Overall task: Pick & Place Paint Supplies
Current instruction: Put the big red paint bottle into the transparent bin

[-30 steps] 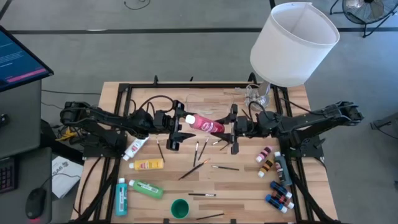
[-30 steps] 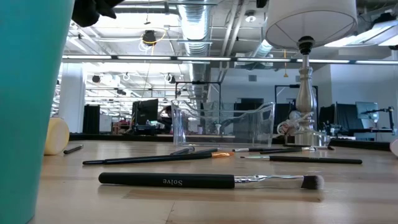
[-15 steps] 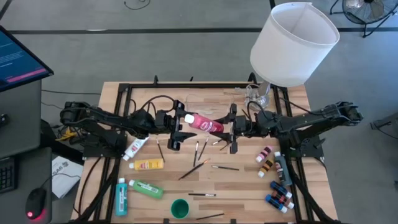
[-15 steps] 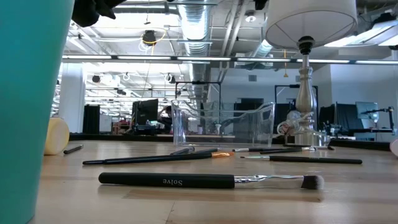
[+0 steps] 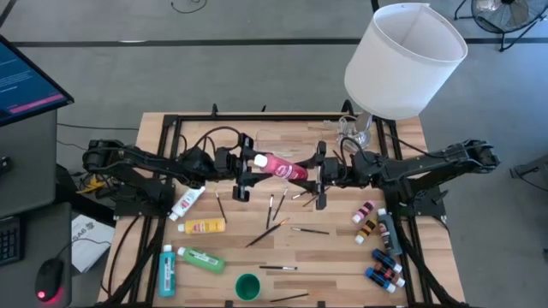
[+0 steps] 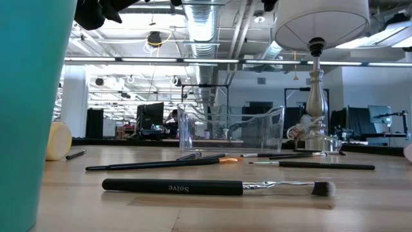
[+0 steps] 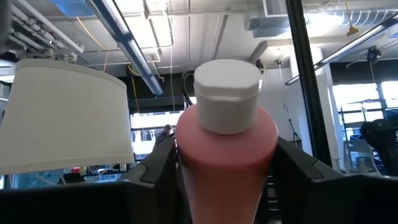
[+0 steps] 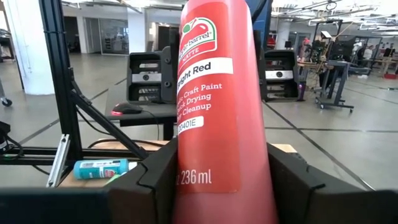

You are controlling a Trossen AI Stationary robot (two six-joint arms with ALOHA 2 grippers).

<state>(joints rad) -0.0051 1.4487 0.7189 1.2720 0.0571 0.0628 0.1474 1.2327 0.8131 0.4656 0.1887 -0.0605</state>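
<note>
With the red paint bottle (image 5: 280, 168) clamped between right gripper (image 5: 320, 176) at its base and left gripper (image 5: 244, 174) seemingly pinching its cap, an early release risks dropping it.

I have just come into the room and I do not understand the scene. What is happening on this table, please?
The robot's two arms are passing a red paint bottle between them above the middle of the wooden table. The right claw holds the bottle's body, and the left claw is around its white-capped end. Other paint bottles and thin brushes lie scattered on the table, not yet collected. A clear plastic tray stands at the back, near a lamp.
</note>
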